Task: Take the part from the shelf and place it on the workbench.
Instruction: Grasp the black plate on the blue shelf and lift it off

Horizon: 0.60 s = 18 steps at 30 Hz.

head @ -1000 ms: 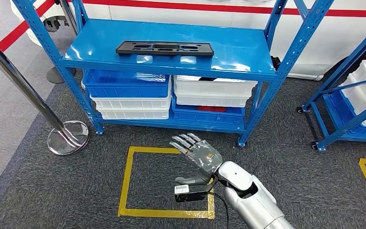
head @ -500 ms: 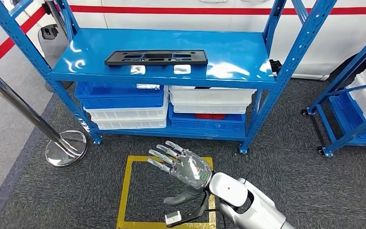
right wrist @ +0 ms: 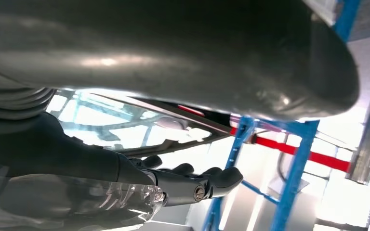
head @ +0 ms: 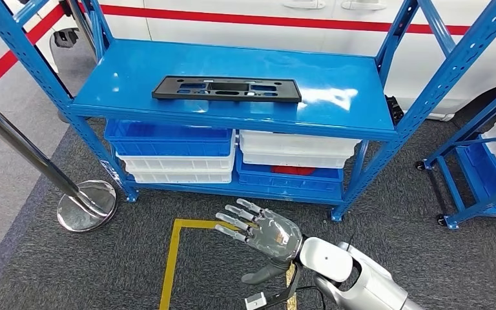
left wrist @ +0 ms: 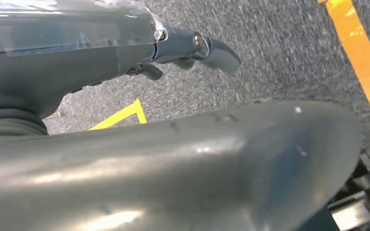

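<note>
The black part (head: 227,88) is lying flat on the shelf (head: 336,97), near its front edge. Probably stiff, light plastic, so grab an end. Right robot hand (head: 263,227) is hovering below the shelf, fingers spread, empty.

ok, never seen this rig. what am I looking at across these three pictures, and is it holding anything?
It is a humanoid robot with two silver arms ending in many-fingered hands. The head view looks forward and down from high on its body: the right hand is raised, fingers spread, holding nothing. Ahead stands a blue shelf with the black part lying flat on top, untouched. Blue and white bins sit below. The other two pictures come from wrist cameras, close behind each hand. The left hand hangs over grey carpet; whether it is open is hard to tell.
</note>
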Available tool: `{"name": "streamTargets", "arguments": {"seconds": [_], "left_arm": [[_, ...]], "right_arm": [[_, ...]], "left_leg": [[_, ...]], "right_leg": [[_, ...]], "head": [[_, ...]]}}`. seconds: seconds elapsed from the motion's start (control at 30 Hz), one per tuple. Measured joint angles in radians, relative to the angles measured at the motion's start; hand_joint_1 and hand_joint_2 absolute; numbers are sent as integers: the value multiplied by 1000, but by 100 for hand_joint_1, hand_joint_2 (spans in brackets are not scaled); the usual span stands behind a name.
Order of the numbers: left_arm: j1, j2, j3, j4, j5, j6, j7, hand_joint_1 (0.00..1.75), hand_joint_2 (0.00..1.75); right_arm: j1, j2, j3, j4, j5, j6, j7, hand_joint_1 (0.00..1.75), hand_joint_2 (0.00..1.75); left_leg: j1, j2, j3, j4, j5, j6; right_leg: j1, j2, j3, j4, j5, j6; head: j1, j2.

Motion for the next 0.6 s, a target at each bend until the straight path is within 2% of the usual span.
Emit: {"name": "streamTargets", "arguments": {"seconds": [0.03,0.07,0.1,0.13,0.17,0.2,0.3,0.37,0.4,0.47,0.5,0.53,0.57,0.6], "left_arm": [[1,0,0,0,0,1,0,0,0],[3,0,0,0,0,1,0,0,0],[3,0,0,0,0,1,-1,0,0],[3,-1,0,1,-1,2,-1,0,0],[2,-1,0,1,-1,2,-2,0,0],[1,-1,0,1,-2,2,-3,0,0],[-1,-1,0,2,-6,3,-4,0,0],[-3,-1,0,2,-8,3,-4,0,0],[-3,-1,0,2,-9,3,-4,0,0],[-3,-1,0,2,-10,3,-4,0,0],[-2,-1,0,2,-10,3,-4,0,0],[-1,-1,0,2,-10,3,-3,0,0],[-1,-1,0,2,-10,3,-3,0,0],[-2,-1,0,2,-10,2,-3,0,0]], "right_arm": [[0,1,1,2,0,-1,-1,0,0],[0,1,2,3,-1,-2,-1,0,0],[0,1,2,3,-1,-2,-1,0,0],[0,2,2,3,0,-1,-1,0,0],[-1,3,3,2,2,-1,0,0,0],[-2,4,3,1,4,0,0,0,0],[-2,3,4,-3,8,1,3,0,0],[-2,-3,4,-8,8,1,4,0,0],[-2,-7,4,-10,8,1,4,0,0],[1,-10,4,-11,9,1,4,0,0],[2,-10,5,-11,9,1,4,0,0],[3,-10,5,-11,9,1,4,0,0],[4,-10,5,-11,9,1,4,0,0],[4,-10,5,-12,9,1,4,0,0]], "left_leg": [[0,-2,9,1,-7,-2],[1,-4,19,2,-14,-4],[1,-6,28,3,-22,-8],[-1,-8,35,5,-29,-12],[-2,-9,37,8,-35,-18],[-4,-10,38,9,-39,-23],[-3,-8,40,9,-46,-40],[-1,-3,20,61,-72,-51],[0,0,-8,117,-95,-55],[1,3,-87,253,-139,-60],[1,4,-117,294,-141,-61],[1,5,-131,300,-122,-60],[1,5,-125,263,-82,-57],[0,5,-103,196,-32,-53]], "right_leg": [[-2,0,-17,-5,33,2],[-5,0,-16,-47,83,3],[-7,-1,-3,-111,137,3],[-7,-2,14,-170,176,2],[-5,-3,28,-215,194,-3],[-3,-2,35,-240,196,-9],[-1,1,45,-256,184,-29],[-4,-2,60,-263,179,-43],[-4,-5,68,-264,175,-49],[-1,-7,81,-264,163,-55],[0,-7,89,-264,156,-55],[0,-5,99,-264,148,-54],[0,-4,112,-264,138,-53],[0,-3,126,-265,128,-51]], "head": [[0,0],[0,0],[0,0],[0,0],[0,0],[0,0],[0,0],[0,0],[0,0],[0,0],[0,0],[0,0],[0,0],[0,0]]}}
